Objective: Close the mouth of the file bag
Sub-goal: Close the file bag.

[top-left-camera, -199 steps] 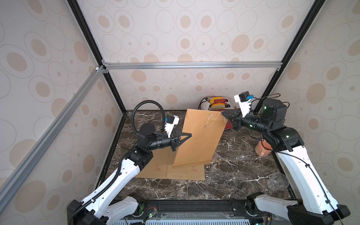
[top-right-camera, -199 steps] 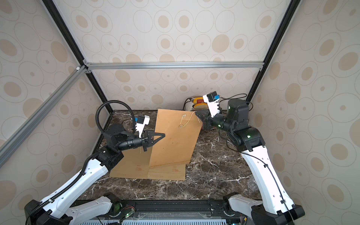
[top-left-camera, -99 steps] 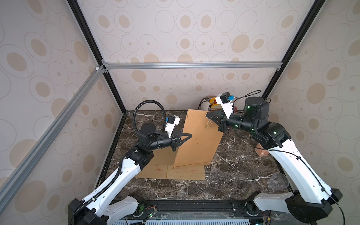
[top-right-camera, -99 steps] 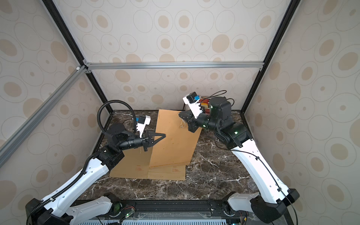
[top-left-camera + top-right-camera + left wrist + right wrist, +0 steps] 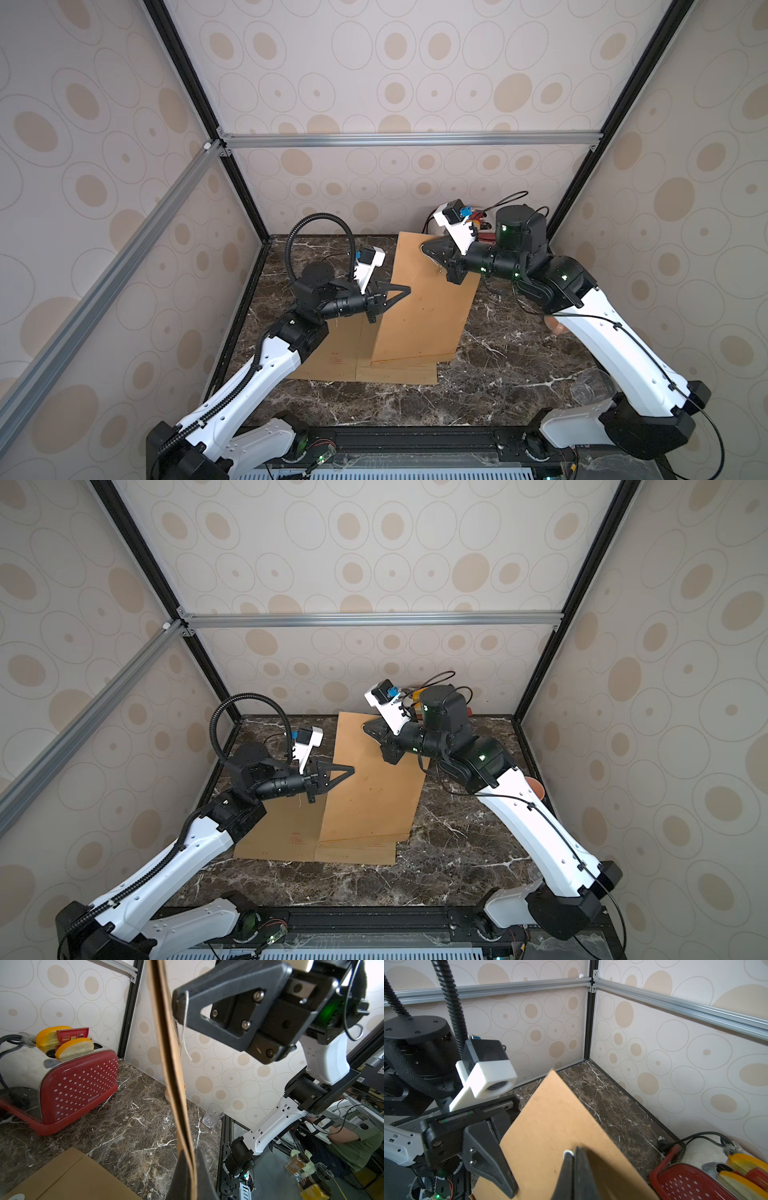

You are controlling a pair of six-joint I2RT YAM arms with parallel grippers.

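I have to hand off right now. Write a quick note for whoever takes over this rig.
Left gripper: shut on the edge of the file bag, holding it on end.
Right gripper: shut near the bag's top, the string caught at its tip.
A second bag lies flat beneath.
Done: bag raised, string picked up.
Left: wind the string to fasten the mouth; no fastening shows yet.
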